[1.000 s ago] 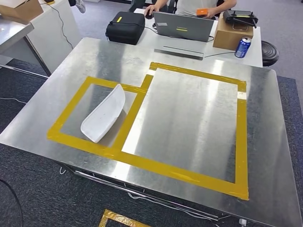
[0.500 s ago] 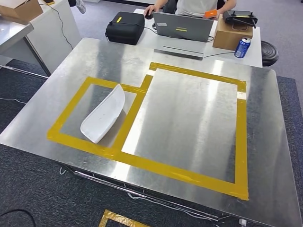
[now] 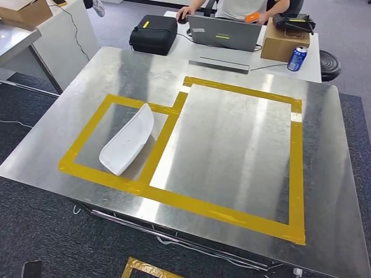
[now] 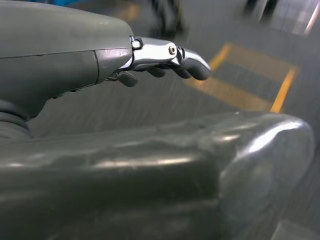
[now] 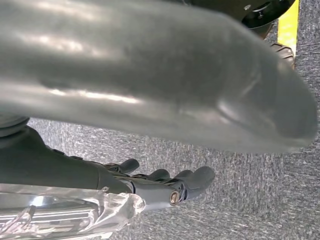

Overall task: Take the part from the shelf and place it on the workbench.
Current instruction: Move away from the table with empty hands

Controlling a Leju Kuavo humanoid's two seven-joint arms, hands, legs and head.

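The white part [image 3: 127, 139] lies on the metal workbench [image 3: 65, 124], inside the smaller yellow tape rectangle [image 3: 83, 133] at the left of the bench. It is a long, shallow, curved shell, set at a slant with its broader end toward the near left and its narrow end toward the far right, where it comes close to the tape strip shared with the larger rectangle [image 3: 297, 174]. Nothing touches it.

The left hand [image 4: 166, 60] hangs over grey carpet with yellow floor tape [image 4: 241, 85] in the blurred background; its fingers [image 4: 192, 62] are stretched out together, gently curved, with the thumb apart from them and nothing between. The right hand [image 5: 166, 185] hangs over speckled grey carpet too, its fingers [image 5: 198, 177] extended and slightly bent, the thick thumb [image 5: 264, 100] well apart from them, holding nothing (a clear, glassy surface shows beside the wrist, too blurred to identify).

Beyond the far edge of the bench stands a white desk [image 3: 311, 63] with a black case [image 3: 153, 33], an open laptop [image 3: 225, 33], a cardboard box [image 3: 284, 40] and a blue can [image 3: 298, 58]. A person [image 3: 238, 7] sits behind the laptop
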